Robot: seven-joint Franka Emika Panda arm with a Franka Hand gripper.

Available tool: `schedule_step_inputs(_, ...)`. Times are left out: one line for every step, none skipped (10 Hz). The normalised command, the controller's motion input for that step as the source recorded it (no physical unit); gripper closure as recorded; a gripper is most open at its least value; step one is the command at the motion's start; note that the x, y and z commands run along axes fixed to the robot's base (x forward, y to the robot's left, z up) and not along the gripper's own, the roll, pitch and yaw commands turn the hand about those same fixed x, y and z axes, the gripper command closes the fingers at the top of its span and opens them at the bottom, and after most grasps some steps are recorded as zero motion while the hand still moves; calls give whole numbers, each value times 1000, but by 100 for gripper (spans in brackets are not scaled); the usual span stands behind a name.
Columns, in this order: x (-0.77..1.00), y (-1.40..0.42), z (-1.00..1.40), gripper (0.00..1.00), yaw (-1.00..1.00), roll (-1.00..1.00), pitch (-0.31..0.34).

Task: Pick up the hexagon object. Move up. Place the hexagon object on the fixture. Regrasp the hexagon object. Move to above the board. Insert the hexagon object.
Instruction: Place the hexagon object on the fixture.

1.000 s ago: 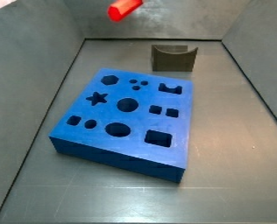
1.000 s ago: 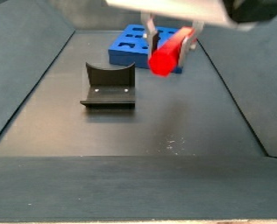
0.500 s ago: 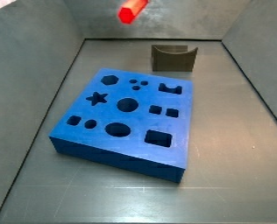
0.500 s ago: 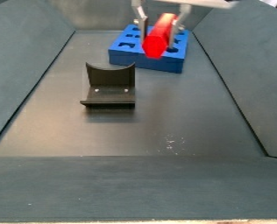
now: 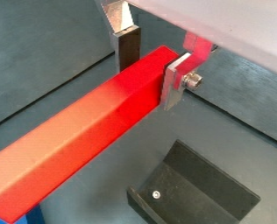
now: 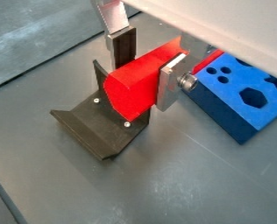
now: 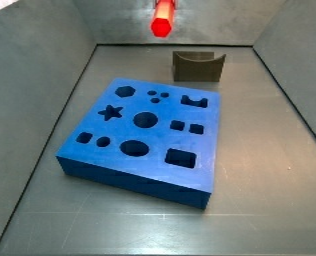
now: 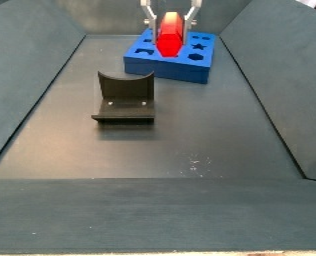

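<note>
- Hexagon object [image 5: 88,131] was clamped between the jaws of the gripper [image 5: 151,63], closed on its sides.
- Fixture [image 6: 96,127] and board [image 6: 240,94] lay below the jaws.

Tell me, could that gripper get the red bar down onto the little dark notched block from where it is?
Probably yes. The gripper holds the hexagon object in the air, and the fixture stands alone on the floor with nothing on or over its notch. The board sits apart from it.
</note>
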Motion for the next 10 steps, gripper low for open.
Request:
schedule_step_inputs(917,-45,-13,100,92,127,190)
schedule_step_inputs(891,-32,-12,100,75,120,188)
schedule_step_inputs(842,-19,-16,100,56,123,177)
schedule_step_inputs(792,-15,-18,100,49,130,176)
schedule_step_inputs(765,-13,-16,100,47,134,181)
schedule_step_inputs(747,-11,-14,100,46,136,183)
schedule_step_inputs(1000,212,180,100,108,-1000,14)
schedule_step_inputs(1000,217,177,100,100,-1000,20)
schedule_step_inputs(971,193,137,100,73,-1000,41)
schedule_step_inputs(833,108,71,100,61,-1000,71)
